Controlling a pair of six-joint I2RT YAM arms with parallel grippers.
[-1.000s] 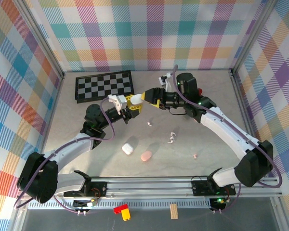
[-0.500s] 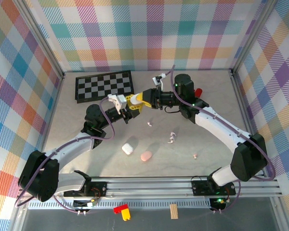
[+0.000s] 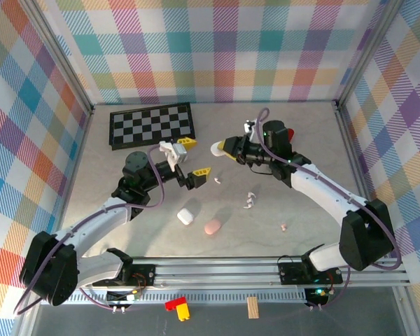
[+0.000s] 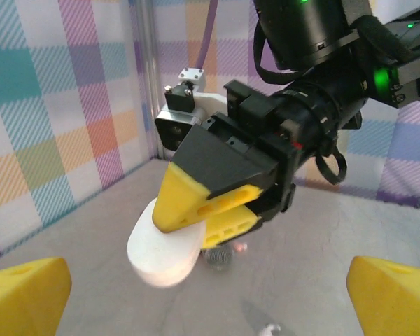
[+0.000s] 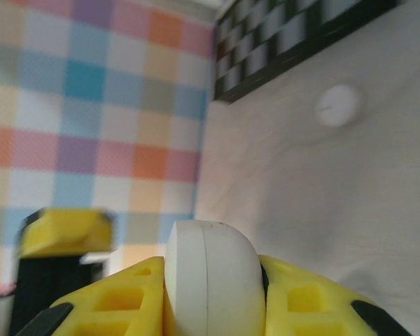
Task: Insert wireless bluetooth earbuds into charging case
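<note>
A white pebble-shaped charging case (image 3: 215, 148) hangs above the table's middle, pinched in my right gripper (image 3: 221, 148). In the right wrist view the case (image 5: 213, 276) sits closed, with its seam showing, between the yellow fingers (image 5: 304, 304). My left gripper (image 3: 194, 157) stands wide open just left of it, touching nothing. Its wrist view shows the case (image 4: 164, 245) held by the right gripper (image 4: 196, 224), with the left gripper's own yellow fingertips (image 4: 24, 294) far apart at the bottom corners. Small white earbuds lie on the table: one (image 3: 217, 179) below the grippers, a pair (image 3: 250, 200) further right, another (image 3: 283, 227) near the front.
A second white case (image 3: 186, 217) and a pink case (image 3: 212, 227) lie on the table towards the front. A black-and-white chessboard (image 3: 152, 124) lies at the back left. Plaid walls enclose the table on three sides.
The left gripper has let go of the white case and opened wide. The right gripper has shut on the case and carried it slightly to the right.
</note>
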